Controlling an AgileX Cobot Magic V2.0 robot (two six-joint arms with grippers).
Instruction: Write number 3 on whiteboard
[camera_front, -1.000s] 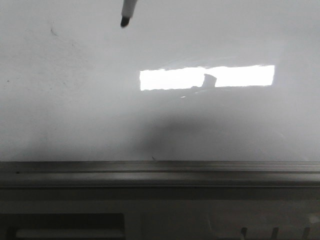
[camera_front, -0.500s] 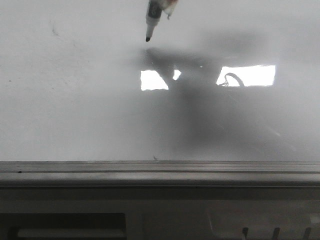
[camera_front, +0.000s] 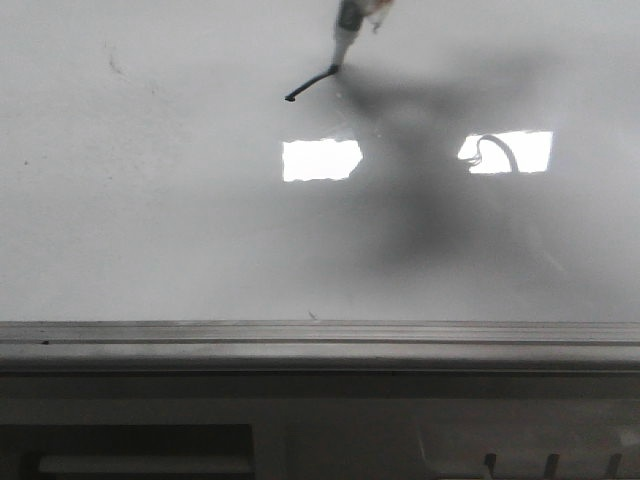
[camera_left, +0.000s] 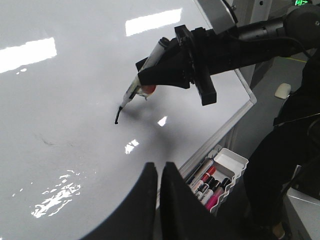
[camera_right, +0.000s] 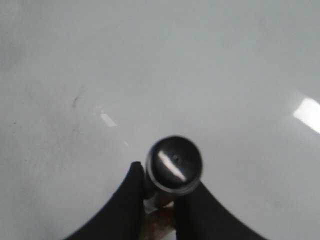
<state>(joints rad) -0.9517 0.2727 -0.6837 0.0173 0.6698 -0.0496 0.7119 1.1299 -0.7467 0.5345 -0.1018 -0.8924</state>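
Because the task was to write a 3, the right end effector (camera_left: 150, 75) was closed on a marker (camera_left: 142, 75), its fingers pinching the barrel partway up so that the tip could press on the whiteboard (camera_front: 150, 230). In the front view the marker (camera_front: 345, 30) came down from the top edge, slanted, with its tip touching the board. From that tip a short dark stroke (camera_front: 310, 84) ran down and to the left, ending in a small dot: only the first bit of the number 3, with the loops and tail not yet drawn. It lay in the far, upper middle of the board, well apart from the grey metal rail (camera_front: 320, 345) along the near edge.

The left end effector (camera_left: 161, 185) held nothing, its fingers almost together, parked near the board's edge, probably to stay out of the writing arm's way. Beside that edge stood a tray of spare markers (camera_left: 215, 180).
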